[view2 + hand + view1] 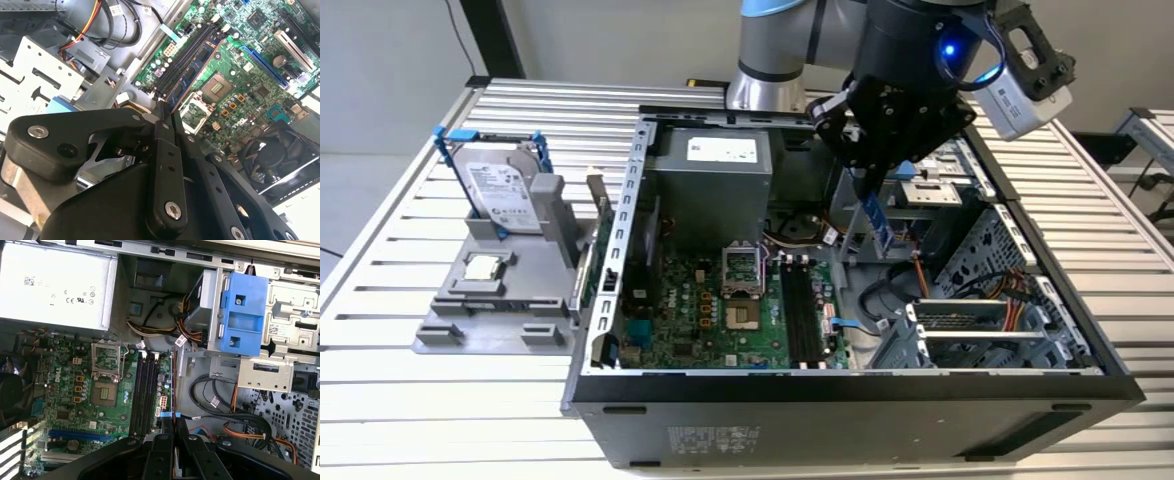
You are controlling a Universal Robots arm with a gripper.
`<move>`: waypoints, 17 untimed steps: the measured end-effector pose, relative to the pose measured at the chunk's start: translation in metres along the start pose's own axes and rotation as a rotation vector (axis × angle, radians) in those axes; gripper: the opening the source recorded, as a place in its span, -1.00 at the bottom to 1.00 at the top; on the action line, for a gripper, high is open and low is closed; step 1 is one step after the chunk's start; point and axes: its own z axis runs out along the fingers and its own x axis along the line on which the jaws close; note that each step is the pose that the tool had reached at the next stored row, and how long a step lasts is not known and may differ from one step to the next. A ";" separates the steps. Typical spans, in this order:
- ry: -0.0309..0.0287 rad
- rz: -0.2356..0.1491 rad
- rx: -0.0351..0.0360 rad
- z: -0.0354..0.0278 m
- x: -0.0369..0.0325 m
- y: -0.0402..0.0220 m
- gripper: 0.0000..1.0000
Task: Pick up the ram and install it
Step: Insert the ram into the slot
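Silver table bars (440,400) lie under one open computer case (854,420). One claw (871,178) is clenched on the top edge of the one ram (877,225). The ram hangs straight down, high above the black slots (801,300) and a little to the exterior view's right of them, not touching them.

The ram looks light, thin and stiff, and it would likely break easily. Its long top edge, near the middle, seems the best place to hold it, away from the chips.

The slots look like four. One hard drive (500,190) stands well to the exterior view's left of the slots, outside the case.
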 end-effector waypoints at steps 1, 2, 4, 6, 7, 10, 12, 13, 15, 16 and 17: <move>0.0000 0.000 0.0000 0.0001 0.0000 0.0000 -1.00; -0.0001 0.000 0.0000 0.0001 0.0000 0.0000 -1.00; 0.0001 0.002 0.0028 0.0008 -0.0001 0.0001 -1.00; -0.0007 0.020 0.0051 0.0023 0.0001 0.0000 -1.00; -0.0012 0.032 0.0063 0.0037 0.0002 -0.0001 -1.00; -0.0033 0.064 0.0091 0.0080 0.0005 -0.0002 -1.00; -0.0061 0.084 0.0103 0.0107 0.0007 -0.0003 -1.00; -0.0071 0.097 0.0112 0.0121 0.0008 -0.0004 -1.00; -0.0082 0.123 0.0127 0.0156 0.0012 -0.0005 -1.00; -0.0085 0.130 0.0130 0.0174 0.0015 -0.0005 -1.00; -0.0086 0.134 0.0133 0.0192 0.0017 -0.0006 -1.00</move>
